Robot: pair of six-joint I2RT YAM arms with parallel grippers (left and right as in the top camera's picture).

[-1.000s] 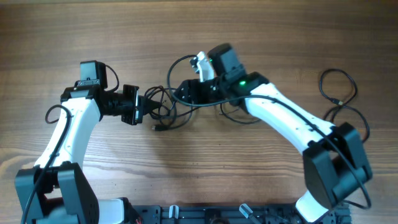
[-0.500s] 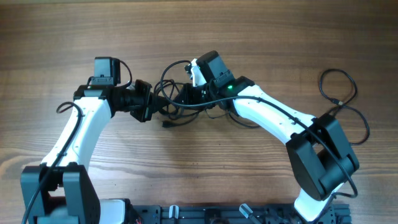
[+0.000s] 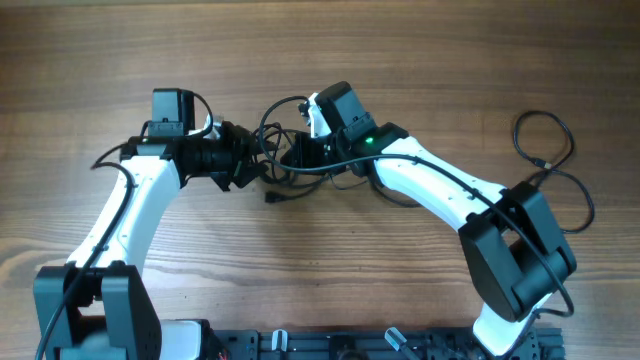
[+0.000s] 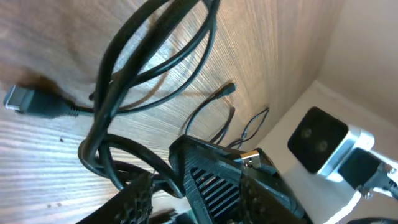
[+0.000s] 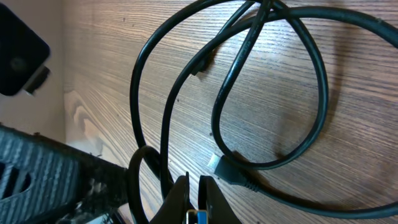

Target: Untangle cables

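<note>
Where cables (image 3: 290, 172) knot, wooden table (image 3: 320, 50) spreads all around.

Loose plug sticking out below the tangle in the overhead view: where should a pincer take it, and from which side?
Probably grip the plug body itself, coming from above on the base side: it lies flat on bare wood, clear of the loops of the tangle.

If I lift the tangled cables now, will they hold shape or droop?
Likely floppy: the cables lie in loose curved loops, so they should droop. Probably light, being thin cord. The free plug end may trail and snag.
</note>
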